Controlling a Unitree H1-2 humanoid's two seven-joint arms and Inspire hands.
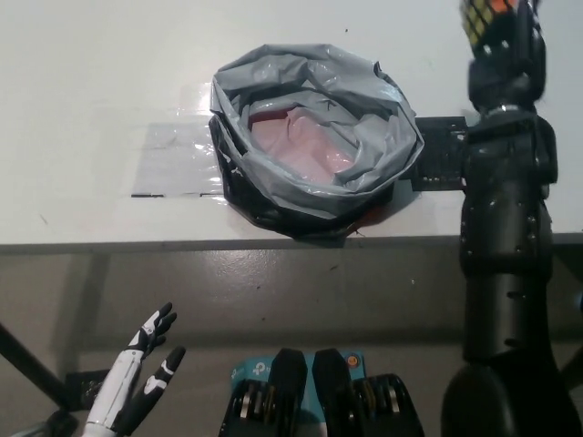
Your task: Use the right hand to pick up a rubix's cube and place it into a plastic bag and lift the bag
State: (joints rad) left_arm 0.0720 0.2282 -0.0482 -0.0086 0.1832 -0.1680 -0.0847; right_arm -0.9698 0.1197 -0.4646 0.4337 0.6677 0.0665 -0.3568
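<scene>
**Cube held high at the far right, bag open on the table**

The right hand [506, 36] was at the far right of the scene, near the top edge of the view, its fingers wrapped around the cube [483, 14]. Only part of the cube showed, with yellow, orange and dark squares visible above the black fingers; the rest ran out of the picture. The black arm reached up from the near right, crossing the table's front edge and passing over the right end of a dark mat [440, 155].

The bag [319, 137] sat on the white table [91, 73], a little right of centre. Its grey rim was rolled outward and its mouth stood wide, showing a pinkish lining inside; the outer base looked black. The cube was to the right of the bag and farther back, apart from it. The dark mat lay flat just right of the bag, touching or tucked under its side; which one could not be told. A clear sheet [173, 164] lay flat on the table to the left of the bag, its right edge reaching the bag's base.

The left hand [141, 369] rested at the near left, below the table edge, released, with its fingers spread and nothing in it.
</scene>
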